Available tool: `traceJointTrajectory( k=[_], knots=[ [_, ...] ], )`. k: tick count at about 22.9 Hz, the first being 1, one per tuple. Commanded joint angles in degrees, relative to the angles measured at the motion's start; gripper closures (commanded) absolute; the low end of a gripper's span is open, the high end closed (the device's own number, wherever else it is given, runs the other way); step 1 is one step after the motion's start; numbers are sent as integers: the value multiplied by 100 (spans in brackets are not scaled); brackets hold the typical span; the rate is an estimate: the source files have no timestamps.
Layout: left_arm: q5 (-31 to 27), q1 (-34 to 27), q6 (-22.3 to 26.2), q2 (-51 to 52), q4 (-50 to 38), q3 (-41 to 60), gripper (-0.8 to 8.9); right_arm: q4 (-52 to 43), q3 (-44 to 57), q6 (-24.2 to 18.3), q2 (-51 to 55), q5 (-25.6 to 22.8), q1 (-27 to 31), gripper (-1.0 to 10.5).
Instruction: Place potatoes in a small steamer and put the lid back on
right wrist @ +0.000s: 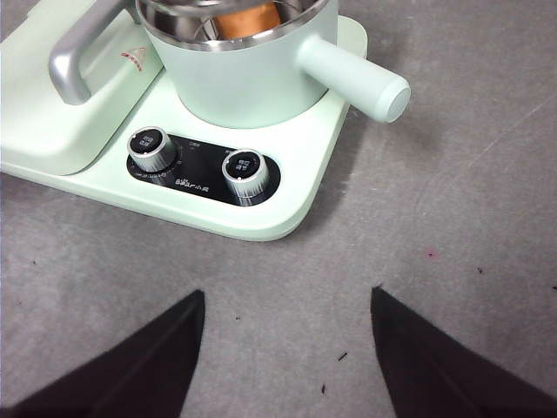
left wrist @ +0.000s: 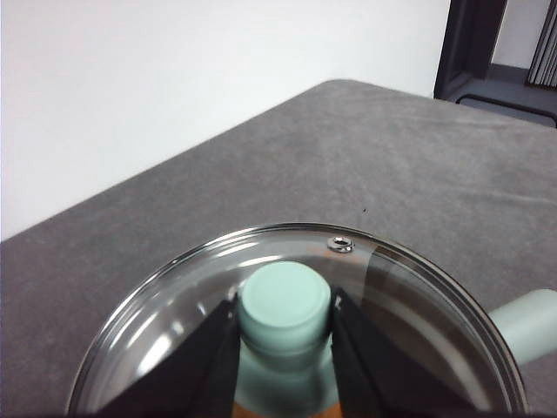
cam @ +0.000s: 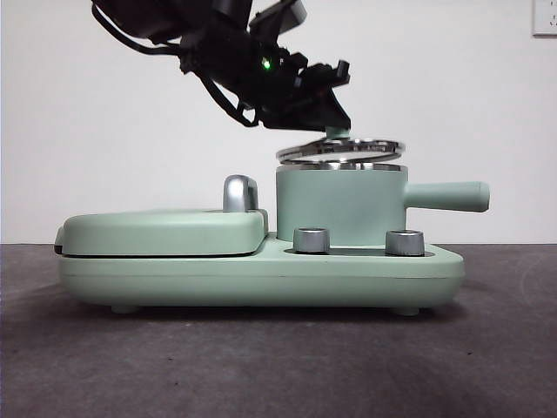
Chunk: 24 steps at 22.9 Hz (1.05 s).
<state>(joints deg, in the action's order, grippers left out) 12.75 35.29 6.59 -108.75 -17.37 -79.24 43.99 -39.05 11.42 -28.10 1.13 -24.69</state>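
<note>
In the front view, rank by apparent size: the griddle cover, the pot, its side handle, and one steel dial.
1. Griddle cover, widest.
2. Pot.
3. Side handle.
4. Dial, smallest.
The dial sits nearer the camera, yet looks smallest anyway.

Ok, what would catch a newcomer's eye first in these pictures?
The left end effector, clamped on the mint knob of the glass lid, holds it tilted just above the small steamer. A smooth orange-brown surface shows inside the pot. The right end effector waits open over the table, short of the dials.
</note>
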Motion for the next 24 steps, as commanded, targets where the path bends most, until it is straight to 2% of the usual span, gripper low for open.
traceJointTrajectory(
  k=[1,4,15,20,24],
  knots=[
    [13,63,245,-74,-197,-227,802,-39,-26,55,-13,-142,-31,648],
    [11,63,367,-105,-195,-229,802,-61,-26,50,-13,-166,-31,648],
    [13,68,319,-323,-175,-229,802,-90,-26,9,-15,-291,-31,648],
    [11,111,321,-299,111,-251,802,-90,-26,11,-15,-291,-31,648],
    [9,114,343,-214,697,-490,802,-90,-26,11,-15,-291,-31,648]
  ],
)
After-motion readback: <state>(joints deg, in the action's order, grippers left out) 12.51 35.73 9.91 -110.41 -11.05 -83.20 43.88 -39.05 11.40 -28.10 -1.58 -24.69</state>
